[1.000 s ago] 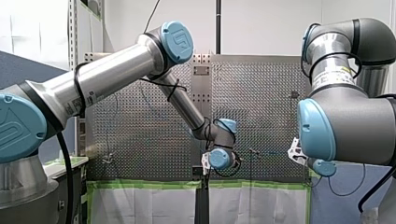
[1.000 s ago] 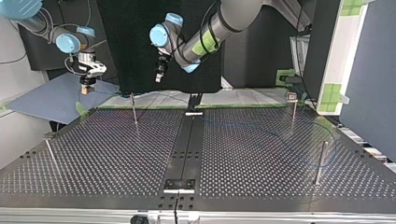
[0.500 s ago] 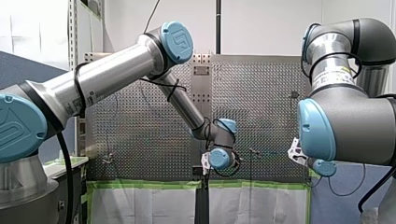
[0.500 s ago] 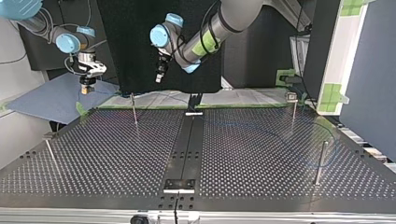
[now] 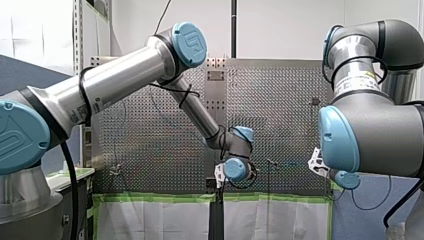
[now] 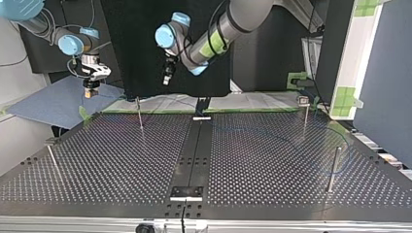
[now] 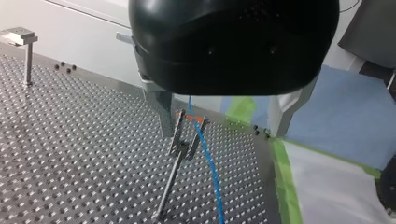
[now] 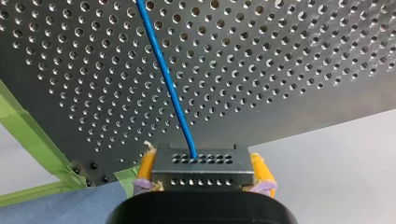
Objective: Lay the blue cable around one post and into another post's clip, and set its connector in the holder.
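Gripper on my right arm pinches the grey connector, just off the table. Its blue cable runs beside the clip post but looks not clipped yet. The holder is left too

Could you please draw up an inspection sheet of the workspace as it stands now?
Surface: perforated table, dark strip down its middle.
Job's things: blue cable leaves the connector and passes beside a clipped post; seated or not, I cannot tell.
Clutter: nothing seen.
Grippers: my right gripper shut on the connector, beyond the table's edge; my left gripper hangs near that post.
Cables: black hoses along both arms.
Surroundings: green tape, blue sheet, white wall.
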Tool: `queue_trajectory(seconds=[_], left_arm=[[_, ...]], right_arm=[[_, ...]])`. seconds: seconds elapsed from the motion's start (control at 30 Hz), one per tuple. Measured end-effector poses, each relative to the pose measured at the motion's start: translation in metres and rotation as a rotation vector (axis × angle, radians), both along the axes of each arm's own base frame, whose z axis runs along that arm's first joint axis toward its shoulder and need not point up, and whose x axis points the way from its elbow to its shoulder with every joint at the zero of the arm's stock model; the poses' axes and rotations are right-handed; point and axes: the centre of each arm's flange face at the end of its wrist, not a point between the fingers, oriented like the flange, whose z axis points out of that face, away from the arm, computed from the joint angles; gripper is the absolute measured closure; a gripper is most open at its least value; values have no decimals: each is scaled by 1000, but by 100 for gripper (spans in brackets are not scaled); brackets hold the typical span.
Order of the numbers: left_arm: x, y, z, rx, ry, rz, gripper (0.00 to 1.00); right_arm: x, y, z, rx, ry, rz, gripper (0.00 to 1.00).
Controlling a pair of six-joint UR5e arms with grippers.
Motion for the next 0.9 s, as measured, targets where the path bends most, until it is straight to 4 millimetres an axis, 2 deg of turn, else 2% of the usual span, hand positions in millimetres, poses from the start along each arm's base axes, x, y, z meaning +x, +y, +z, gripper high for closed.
queue_trajectory(seconds=[0.13,0.37,0.9], left_arm=[[-12,1,4,28,21,-33,2],[-23,4,25,-1,17,-87,2],[-16,41,84,-106,-93,-15,2]], right_arm=[[0,0,0,0,-1,0,100],[0,0,0,-2,-7,3,100],[6,1,0,0,-18,13,100]])
